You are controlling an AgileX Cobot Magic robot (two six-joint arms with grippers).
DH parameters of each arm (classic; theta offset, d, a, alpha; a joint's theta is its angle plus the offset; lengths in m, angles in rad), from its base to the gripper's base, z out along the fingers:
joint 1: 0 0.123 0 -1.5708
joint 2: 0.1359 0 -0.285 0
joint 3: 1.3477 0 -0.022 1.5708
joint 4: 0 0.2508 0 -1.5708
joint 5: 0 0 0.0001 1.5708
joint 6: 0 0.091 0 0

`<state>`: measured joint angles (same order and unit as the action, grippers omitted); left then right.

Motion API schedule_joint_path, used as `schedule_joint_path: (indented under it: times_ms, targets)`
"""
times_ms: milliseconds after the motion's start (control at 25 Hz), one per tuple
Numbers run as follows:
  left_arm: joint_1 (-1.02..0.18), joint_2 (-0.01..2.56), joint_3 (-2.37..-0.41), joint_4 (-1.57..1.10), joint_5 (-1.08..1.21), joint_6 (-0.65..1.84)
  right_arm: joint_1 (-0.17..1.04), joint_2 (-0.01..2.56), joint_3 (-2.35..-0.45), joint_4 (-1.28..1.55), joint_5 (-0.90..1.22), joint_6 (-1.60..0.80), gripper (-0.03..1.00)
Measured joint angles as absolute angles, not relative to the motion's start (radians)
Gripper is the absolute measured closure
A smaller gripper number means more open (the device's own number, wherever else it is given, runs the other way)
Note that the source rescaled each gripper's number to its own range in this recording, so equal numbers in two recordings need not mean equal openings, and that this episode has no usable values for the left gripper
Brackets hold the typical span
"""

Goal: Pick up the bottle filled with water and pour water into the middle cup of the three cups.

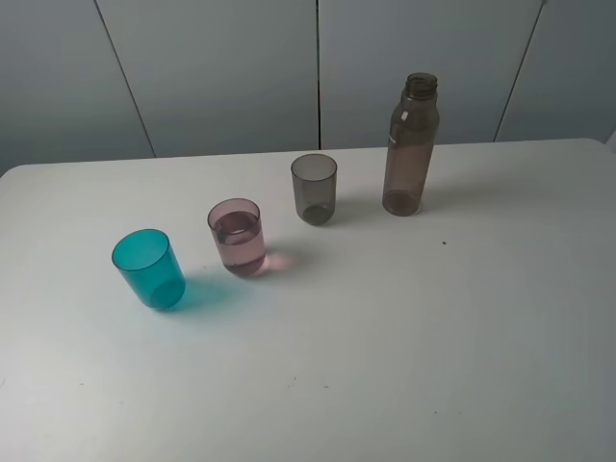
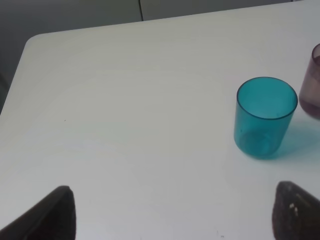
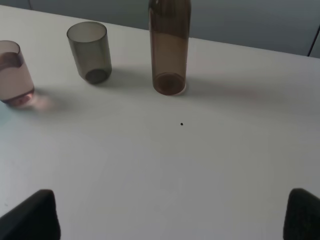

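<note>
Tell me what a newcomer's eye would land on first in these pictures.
First, the diagonal row of tumblers on the white table: the teal-blue cup nearest, the middle cup, pale pink and already holding water, then the smoky grey cup. Just right of the grey one, the bottle stands upright, uncapped and apart, tallest of all.

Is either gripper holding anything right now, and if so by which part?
Nothing is held. Both grippers are open and empty; the bottle stands free on the table.
</note>
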<state>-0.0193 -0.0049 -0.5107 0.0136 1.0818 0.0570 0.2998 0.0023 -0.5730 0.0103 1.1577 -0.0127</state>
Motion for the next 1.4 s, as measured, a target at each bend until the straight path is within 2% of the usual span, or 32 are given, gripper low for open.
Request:
schedule_joint_path:
  times_ms: [200, 680, 800, 1080, 1400]
  targets:
    - [-0.019, -0.005, -0.511, 0.014, 1.082, 0.057, 0.300, 0.002, -0.513, 0.012, 1.111, 0.007, 0.04]
    - [-0.019, -0.005, -0.511, 0.014, 1.082, 0.057, 0.297, -0.002, -0.512, -0.022, 1.097, 0.079, 0.05]
    - [-0.019, -0.005, -0.511, 0.014, 1.082, 0.057, 0.245, -0.002, -0.512, -0.039, 1.097, 0.088, 0.05]
    - [-0.019, -0.005, -0.511, 0.014, 1.082, 0.057, 0.011, -0.002, -0.512, -0.039, 1.097, 0.092, 0.05]
    - [-0.019, -0.005, -0.511, 0.014, 1.082, 0.057, 0.017, -0.002, -0.512, -0.039, 1.097, 0.072, 0.05]
